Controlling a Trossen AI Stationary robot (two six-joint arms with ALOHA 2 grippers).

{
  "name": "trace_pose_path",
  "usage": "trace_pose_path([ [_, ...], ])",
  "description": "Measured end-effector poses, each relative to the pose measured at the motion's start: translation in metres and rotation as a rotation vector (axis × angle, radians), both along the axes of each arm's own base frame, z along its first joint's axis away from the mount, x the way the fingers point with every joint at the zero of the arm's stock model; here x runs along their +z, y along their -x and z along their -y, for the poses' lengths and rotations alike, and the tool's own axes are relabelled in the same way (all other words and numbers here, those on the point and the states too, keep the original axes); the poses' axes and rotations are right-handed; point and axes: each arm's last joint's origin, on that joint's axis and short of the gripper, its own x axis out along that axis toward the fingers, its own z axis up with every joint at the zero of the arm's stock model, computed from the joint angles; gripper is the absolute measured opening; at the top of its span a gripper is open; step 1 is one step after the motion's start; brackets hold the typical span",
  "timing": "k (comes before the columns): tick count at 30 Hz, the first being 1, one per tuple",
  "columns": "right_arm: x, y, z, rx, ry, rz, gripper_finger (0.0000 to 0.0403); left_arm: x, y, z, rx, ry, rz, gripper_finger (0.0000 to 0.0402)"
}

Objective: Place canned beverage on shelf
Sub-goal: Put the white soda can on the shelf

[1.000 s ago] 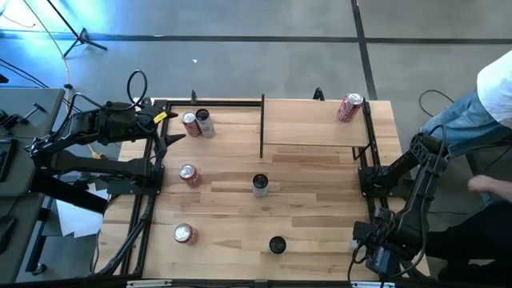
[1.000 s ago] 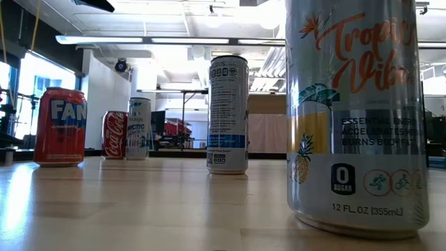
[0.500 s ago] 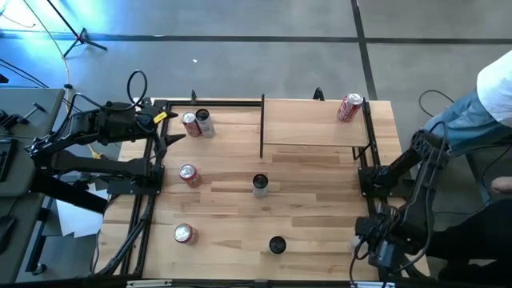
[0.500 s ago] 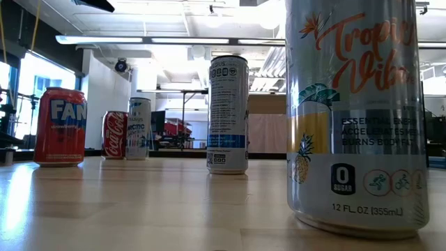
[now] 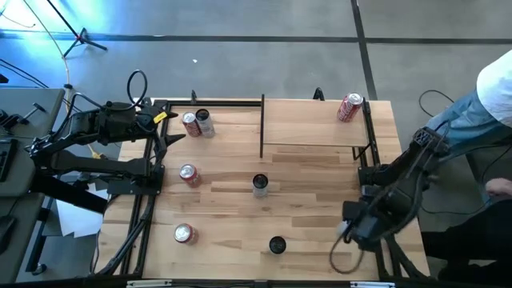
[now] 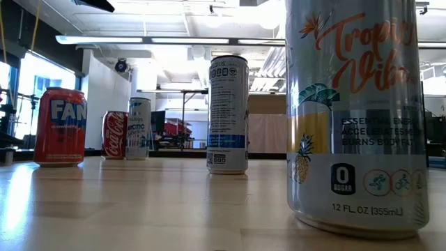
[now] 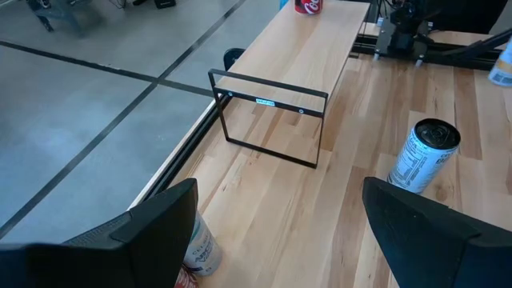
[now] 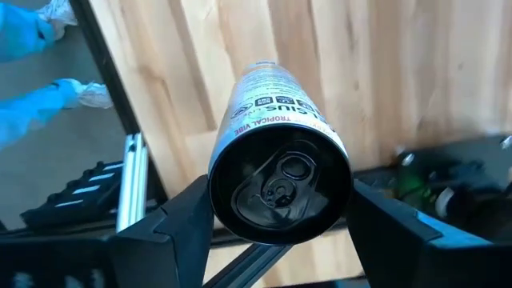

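Near the table's front right corner, the right gripper (image 5: 352,230) holds the tall can (image 8: 276,156). From its wrist camera, that can stands upright between the 2 fingers, its dark top facing the lens; the jaws are closed on it, and it is already lifted.

The left gripper (image 7: 272,232) waits at the table's far left edge, jaws wide apart and empty, just beside 2 cans (image 5: 197,122).

The shelf (image 5: 316,122) sits at the far right of the table and already carries 1 red can (image 5: 350,107), standing upright at the right end. 6 cans are on the table itself: the 2 by the left gripper, 2 red ones (image 5: 189,174) down the left side, 1 (image 5: 260,185) in the middle, and another tall can at the front.

So 1 can is shelved; the tall can looks next, with placing to come.
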Motion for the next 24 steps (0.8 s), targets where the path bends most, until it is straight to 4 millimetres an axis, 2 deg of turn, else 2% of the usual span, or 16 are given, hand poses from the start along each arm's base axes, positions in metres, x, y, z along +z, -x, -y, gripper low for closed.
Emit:
trace_pose_path([
  [4,-0.001,-0.021,0.02,0.017,0.015,0.025,0.0232,0.0,0.0,0.0,0.0,0.0,0.0,0.0335],
  [11,-0.002,-0.057,0.068,-0.042,0.031,0.059,0.0232,0.0,0.0,0.0,0.0,0.0,0.0,0.0335],
  [17,-0.017,-0.094,0.105,-0.094,-0.018,0.045,0.0232,0.0,0.0,0.0,0.0,0.0,0.0,0.0335],
  [24,-0.03,-0.138,0.129,-0.104,0.008,-0.02,0.0232,0.0,0.0,0.0,0.0,0.0,0.0,0.0335],
])
